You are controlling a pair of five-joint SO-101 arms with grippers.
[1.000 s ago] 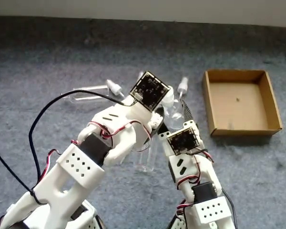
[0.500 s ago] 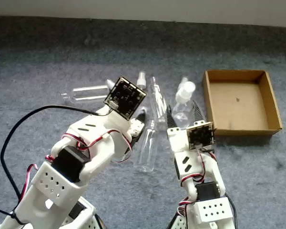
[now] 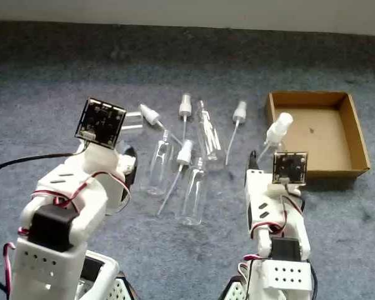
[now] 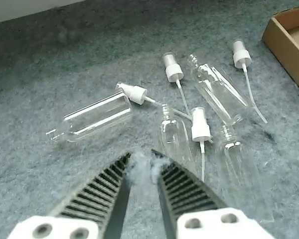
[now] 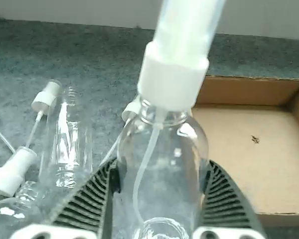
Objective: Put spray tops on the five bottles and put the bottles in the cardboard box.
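Note:
My right gripper [image 3: 262,160] [image 5: 159,172] is shut on a clear bottle [image 5: 162,149] with a white spray top [image 3: 279,125] [image 5: 177,74] on it, held above the carpet just left of the cardboard box [image 3: 276,134] [image 5: 249,149]. Three more clear bottles [image 3: 157,164] [image 3: 209,132] [image 3: 194,190] and several loose spray tops [image 3: 150,114] [image 3: 185,106] [image 3: 239,112] lie mid-carpet. A further bottle [image 4: 92,118] lies on its side at the left. My left gripper [image 3: 128,167] [image 4: 142,162] hovers near these, shut with nothing in it.
The box [image 4: 289,35] is shallow and open-topped, at the right of the grey carpet [image 3: 62,81]. A black cable [image 3: 25,161] runs off the left arm. Open carpet lies behind the bottles and at the far left.
The left arm has drawn back to the left, off the bottle in the right gripper. The right gripper has carried the topped bottle rightward, closer to the box.

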